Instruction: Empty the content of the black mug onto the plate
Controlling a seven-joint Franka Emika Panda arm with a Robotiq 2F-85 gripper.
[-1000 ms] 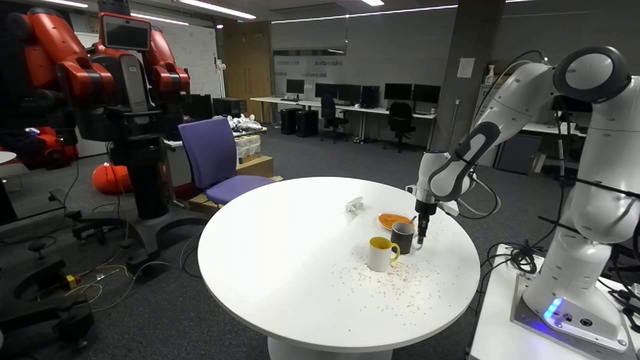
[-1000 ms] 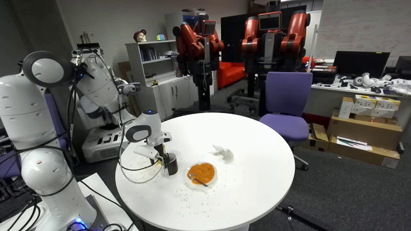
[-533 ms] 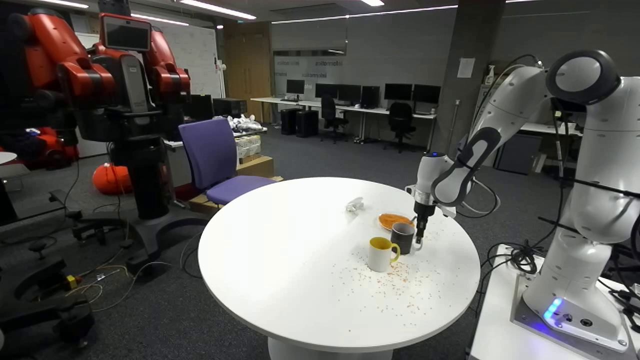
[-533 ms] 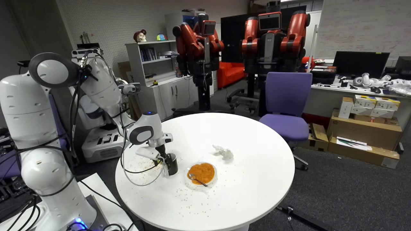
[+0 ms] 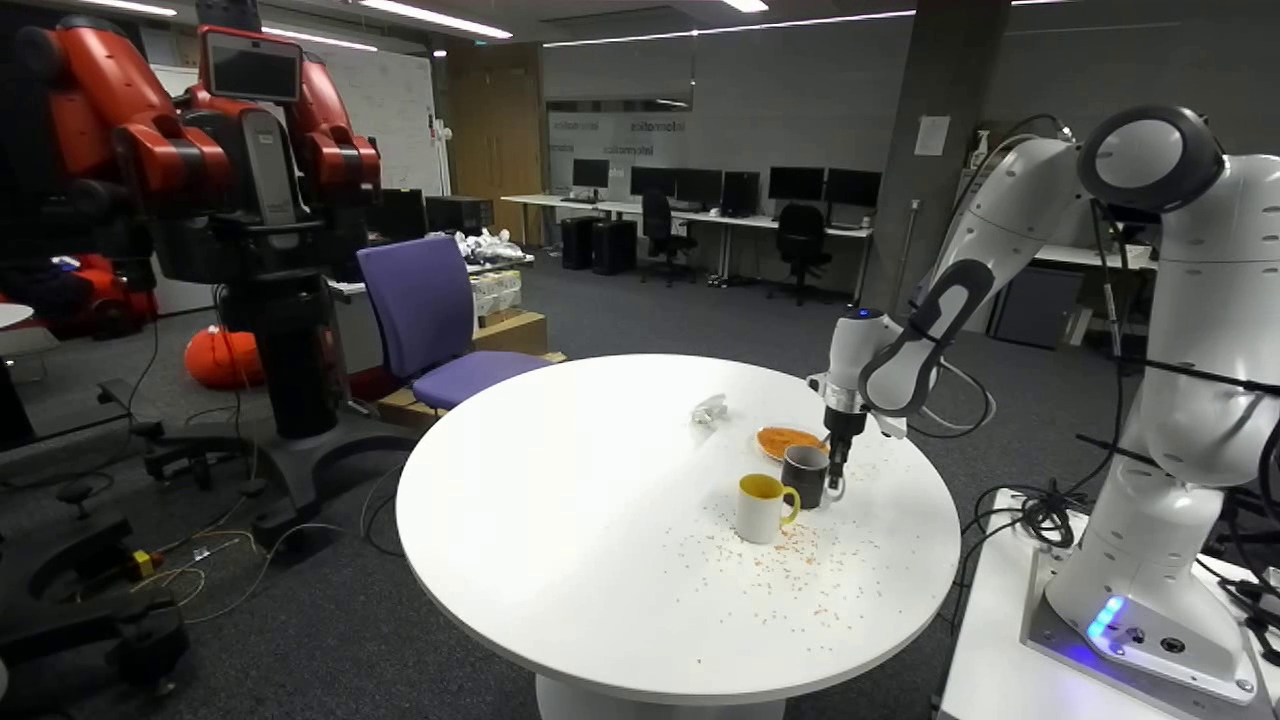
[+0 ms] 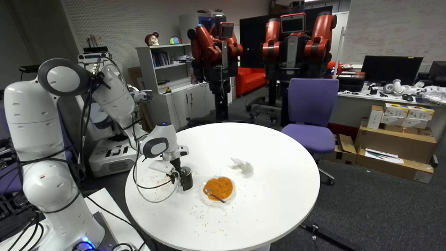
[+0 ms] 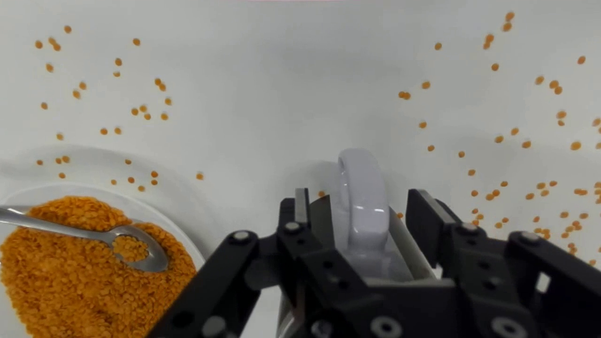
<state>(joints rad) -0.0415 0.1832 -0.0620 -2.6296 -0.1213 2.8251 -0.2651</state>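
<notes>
- The black, round mug (image 5: pixel 806 482) is standing upright on the white, round table (image 5: pixel 560 500), just beside the white, round plate (image 7: pixel 138 211) of orange grains (image 7: pixel 94 277);
- its pale, shiny, curved handle (image 7: pixel 366 197) is poking out between the two fingers (image 7: pixel 426 225) of the black gripper (image 7: pixel 359 203);
- the fingers are standing apart, a gap on each side of it, gripping nothing; a squeeze is probably coming next;
- since one second ago, the gripper is sitting closer to the mug; mug and plate are staying put.
</notes>
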